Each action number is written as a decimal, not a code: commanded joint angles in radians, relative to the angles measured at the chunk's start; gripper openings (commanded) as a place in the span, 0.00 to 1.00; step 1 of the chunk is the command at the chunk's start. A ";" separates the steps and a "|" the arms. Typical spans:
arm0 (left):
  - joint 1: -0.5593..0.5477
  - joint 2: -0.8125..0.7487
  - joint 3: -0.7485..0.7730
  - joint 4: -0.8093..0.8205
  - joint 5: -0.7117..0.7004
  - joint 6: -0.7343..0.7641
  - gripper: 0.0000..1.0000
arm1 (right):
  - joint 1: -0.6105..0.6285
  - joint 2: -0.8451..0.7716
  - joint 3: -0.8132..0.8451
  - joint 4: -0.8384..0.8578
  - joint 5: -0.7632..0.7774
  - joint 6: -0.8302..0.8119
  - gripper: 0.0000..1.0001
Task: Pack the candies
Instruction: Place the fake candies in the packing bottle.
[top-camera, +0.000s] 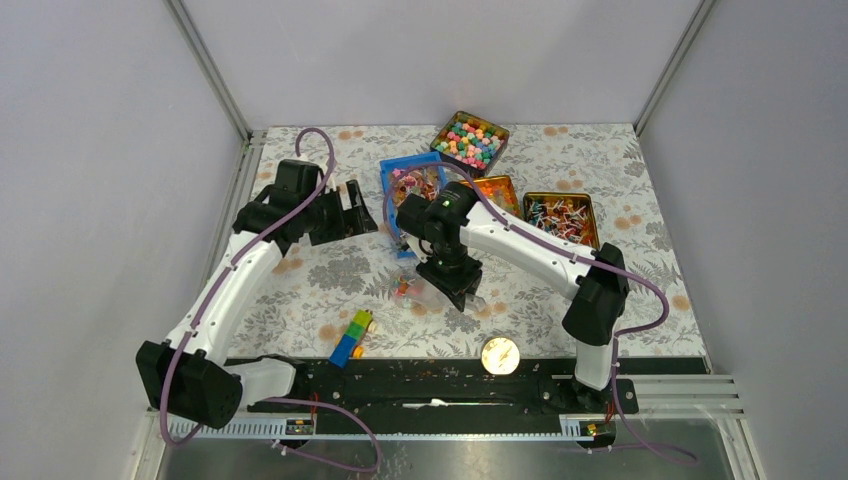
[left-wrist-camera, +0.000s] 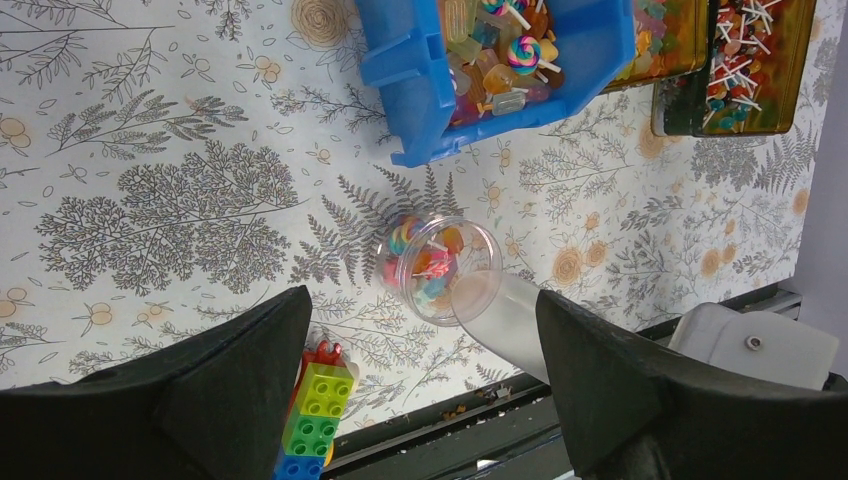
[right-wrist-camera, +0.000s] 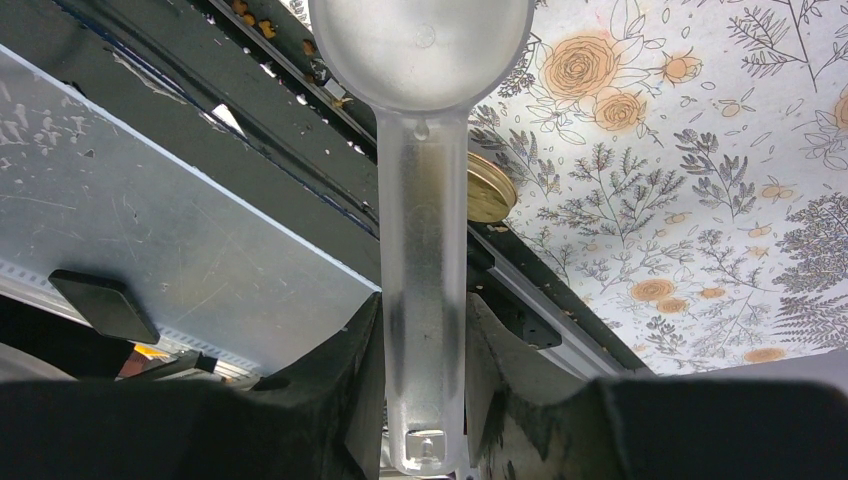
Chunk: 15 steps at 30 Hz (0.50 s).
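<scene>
Grey floral cloth covers the desk (top-camera: 300, 290), with open containers grouped at its far side. A blue plastic bin (left-wrist-camera: 400, 70) of mixed sweets sits near the small clear round jar (left-wrist-camera: 470, 290), probably so that scooping trips are short. The right arm's fingers (right-wrist-camera: 350, 400) pinch the handle of a translucent white plastic scoop (right-wrist-camera: 420, 250), whose bowl meets the jar's rim, apparently to tip a load in. The left arm's fingers (left-wrist-camera: 230, 390) are spread and empty to the left of the jar, likely out of the way. Some candies (left-wrist-camera: 425, 262) already lie inside the jar.
</scene>
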<state>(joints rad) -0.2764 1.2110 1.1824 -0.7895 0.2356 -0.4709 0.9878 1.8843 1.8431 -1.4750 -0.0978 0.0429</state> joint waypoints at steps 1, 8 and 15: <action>0.003 0.013 0.025 0.052 0.019 0.010 0.86 | 0.008 -0.004 0.048 -0.031 -0.011 -0.002 0.00; 0.004 0.041 0.035 0.073 0.023 0.000 0.86 | 0.002 -0.022 0.087 0.013 -0.017 -0.003 0.00; 0.003 0.081 0.049 0.099 0.032 -0.014 0.86 | -0.042 -0.058 0.121 0.073 -0.009 0.010 0.00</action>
<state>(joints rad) -0.2764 1.2747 1.1835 -0.7494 0.2409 -0.4732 0.9783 1.8839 1.9167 -1.4361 -0.0994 0.0425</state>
